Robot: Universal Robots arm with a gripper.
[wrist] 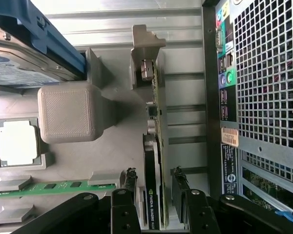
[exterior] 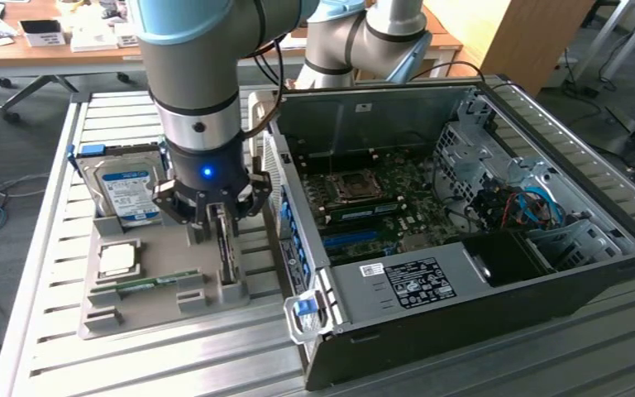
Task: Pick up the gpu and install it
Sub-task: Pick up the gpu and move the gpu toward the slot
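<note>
The gpu (exterior: 226, 252) stands on edge in a slot of the grey holder tray (exterior: 152, 313), beside the open computer case (exterior: 461, 281). In the wrist view the gpu (wrist: 156, 122) is a thin green card seen edge-on, with a black fan shroud low down and a silver bracket at its far end. My gripper (exterior: 221, 222) hangs straight over it. The gripper (wrist: 154, 183) is open, and one black finger (wrist: 130, 178) sits close against the shroud side. The other finger (wrist: 178, 179) stands slightly apart from the card's bare side.
On the tray are a silver hard drive with a blue label (exterior: 130, 192), a processor chip (exterior: 116, 260) and a narrow green memory stick (exterior: 146, 283). The case's motherboard (exterior: 373, 207) faces up. Its perforated rear panel (wrist: 268, 73) stands close to the card. A slatted metal table (exterior: 97, 364) carries everything.
</note>
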